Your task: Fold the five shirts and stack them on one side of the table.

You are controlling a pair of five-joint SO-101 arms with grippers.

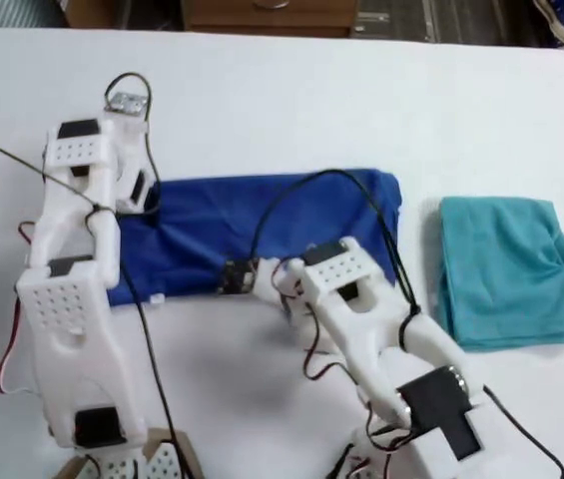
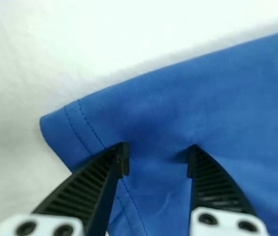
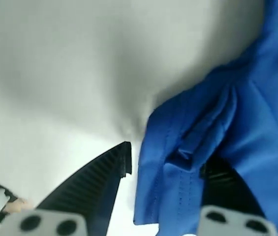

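Observation:
A blue shirt (image 1: 262, 230) lies folded into a long strip across the middle of the white table (image 1: 291, 100). My left gripper (image 2: 157, 160) is open and rests on the blue shirt (image 2: 202, 98) close to its hemmed corner, at the strip's left end (image 1: 142, 197). My right gripper (image 3: 168, 164) is open at the strip's near edge (image 1: 262, 276), with a bunched hem of the blue shirt (image 3: 188, 147) between its fingers. A teal shirt (image 1: 506, 269) lies folded on the right side of the table.
Both arms' cables arch over the blue shirt. Bare table stretches behind the shirts and at the far left. Furniture and a shoe show beyond the table's far edge.

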